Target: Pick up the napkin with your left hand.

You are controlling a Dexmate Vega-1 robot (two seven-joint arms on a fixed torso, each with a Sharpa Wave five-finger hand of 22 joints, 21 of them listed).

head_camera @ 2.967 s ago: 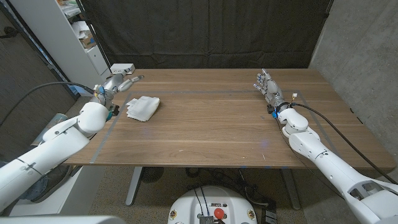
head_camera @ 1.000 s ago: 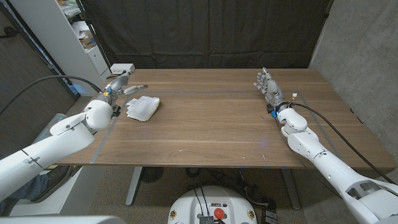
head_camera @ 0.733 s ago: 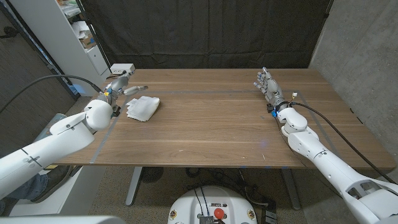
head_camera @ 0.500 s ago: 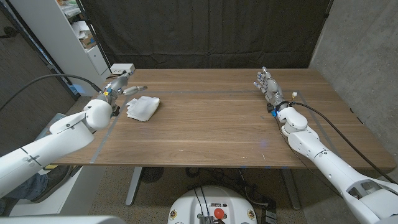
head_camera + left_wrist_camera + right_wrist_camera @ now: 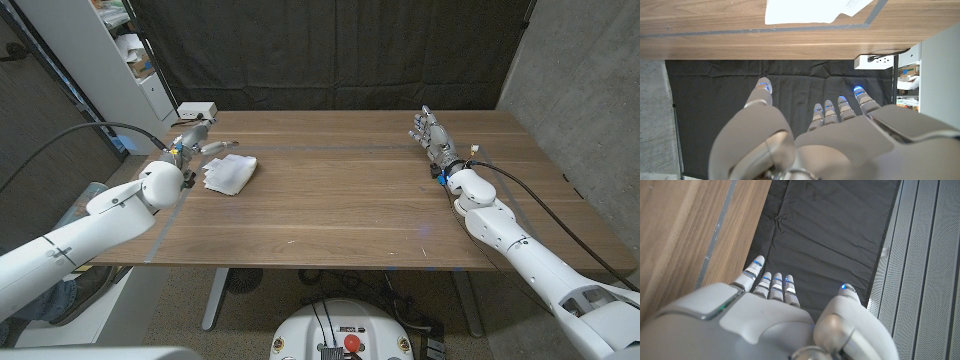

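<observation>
A white folded napkin point(image 5: 230, 173) lies on the wooden table point(image 5: 340, 200) near its far left corner; its edge also shows as the napkin point(image 5: 810, 10) in the left wrist view. My left hand point(image 5: 190, 140) hovers just beside and behind the napkin, fingers apart and holding nothing, apart from the cloth. The left hand point(image 5: 815, 135) shows its spread fingers against the black curtain. My right hand point(image 5: 428, 135) is held level at the far right of the table, fingers straight, empty. The right hand point(image 5: 775, 315) is seen from behind.
A white power strip point(image 5: 196, 110) sits on the table's far left corner. A white shelf unit point(image 5: 110, 50) stands left of the table. A black curtain point(image 5: 330, 50) hangs behind. Grey tape lines point(image 5: 320, 151) cross the tabletop.
My left hand has shifted slightly down, closer to the napkin's far side. The napkin and my right hand have stayed put.
</observation>
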